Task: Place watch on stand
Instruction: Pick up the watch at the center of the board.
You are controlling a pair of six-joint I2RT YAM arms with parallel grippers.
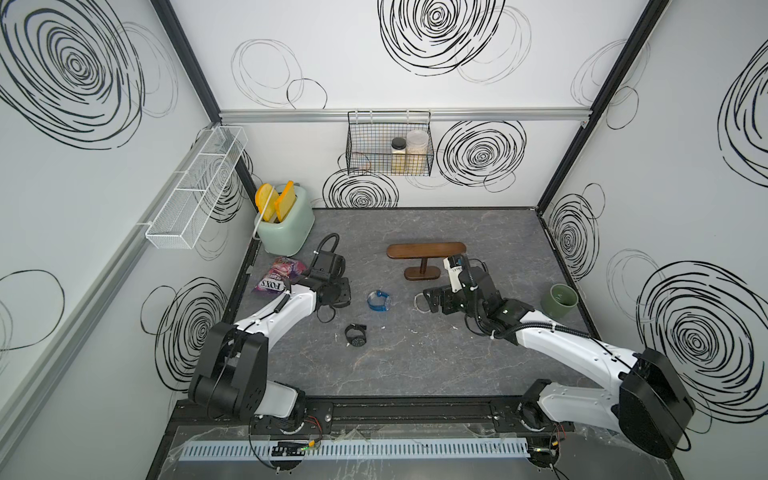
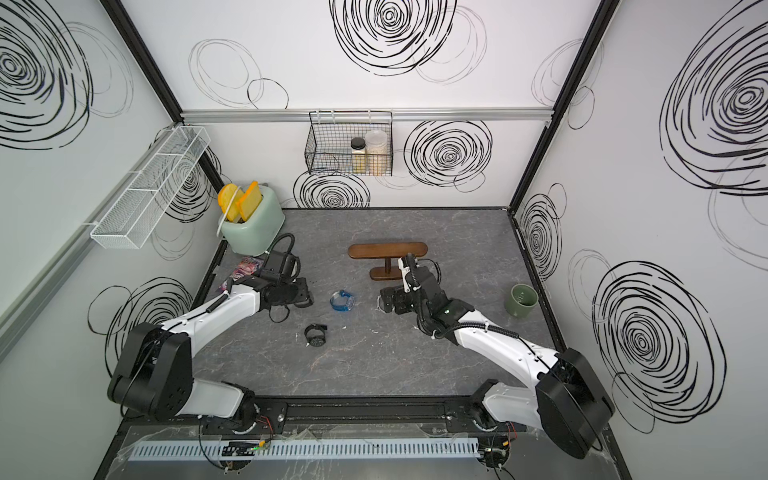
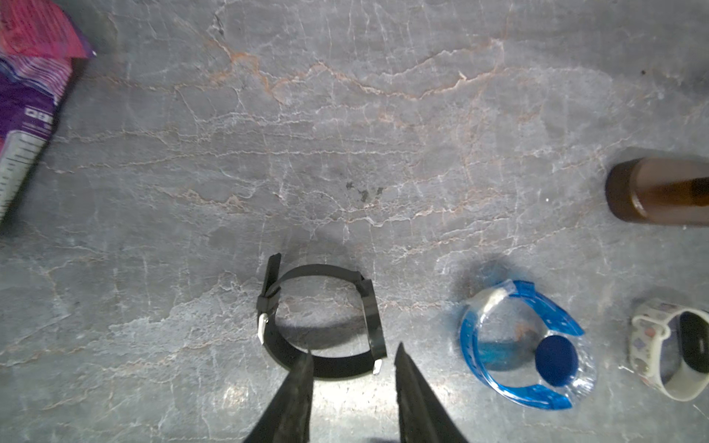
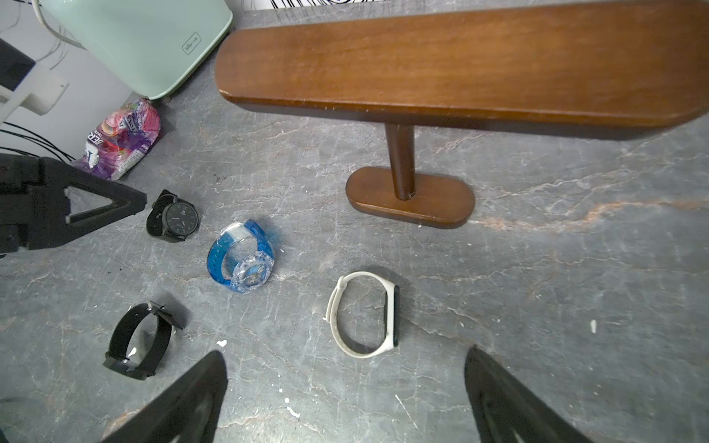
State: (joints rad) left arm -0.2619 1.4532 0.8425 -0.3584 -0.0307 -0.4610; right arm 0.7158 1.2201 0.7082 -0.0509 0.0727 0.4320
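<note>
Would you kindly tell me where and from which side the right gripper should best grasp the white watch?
Probably the strap opposite the black display of the white watch, from above: the band lies on its edge as an open loop, so the open right gripper can drop one finger inside, one outside, leaving the loop free for the stand.

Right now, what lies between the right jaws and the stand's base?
A white-band watch lies between the right gripper, jaws wide open, and the base of the stand, touching neither. The right wrist view shows it.
</note>
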